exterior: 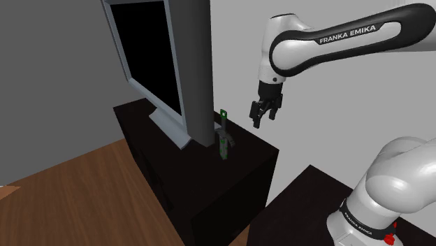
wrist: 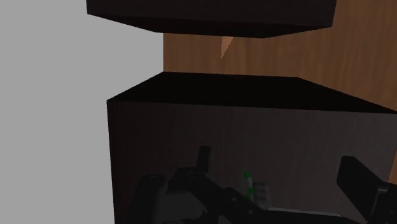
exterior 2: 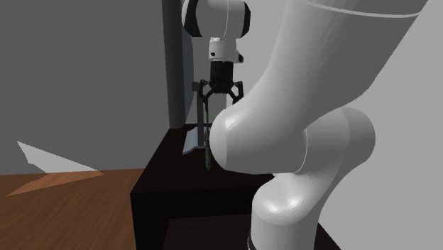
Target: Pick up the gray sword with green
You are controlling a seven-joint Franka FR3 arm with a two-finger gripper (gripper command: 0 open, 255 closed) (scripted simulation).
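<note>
The gripper [exterior: 261, 117], its fingers apart and empty, hangs over the dark cabinet [exterior: 246, 155], with the gray sword with green ends [exterior: 223, 134] near upright against the monitor [exterior: 157, 63], lower and toward the shoulder view's left

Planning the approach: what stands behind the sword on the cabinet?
The big screen stands just behind the sword, on the dark cabinet. Whether the sword leans on it is unclear. The screen covers whatever is beyond.
</note>
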